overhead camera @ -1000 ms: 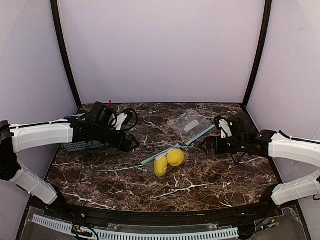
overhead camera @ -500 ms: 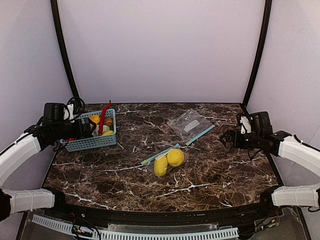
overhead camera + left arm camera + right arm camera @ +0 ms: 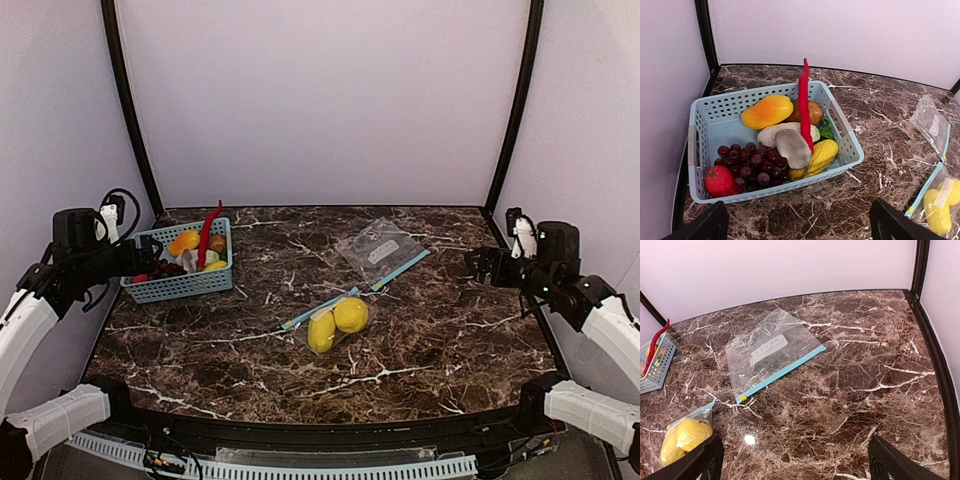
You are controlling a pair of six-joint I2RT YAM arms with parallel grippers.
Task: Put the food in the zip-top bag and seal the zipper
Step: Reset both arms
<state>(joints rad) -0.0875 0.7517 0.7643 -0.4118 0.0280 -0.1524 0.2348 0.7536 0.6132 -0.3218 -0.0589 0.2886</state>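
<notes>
Oval lemons (image 3: 350,314), crinkled clear bag (image 3: 322,307), veined marble (image 3: 430,340)

Poised above opposite side edges of the worktop (image 3: 430,350), left pincer (image 3: 140,263) and right pincer (image 3: 480,266) gaping wide, empty

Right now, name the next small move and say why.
Probably finish drawing the right gripper back to its side: both lemons lie inside the zip-top bag, the left gripper also stands open and away, and the seal cannot be judged here.
</notes>
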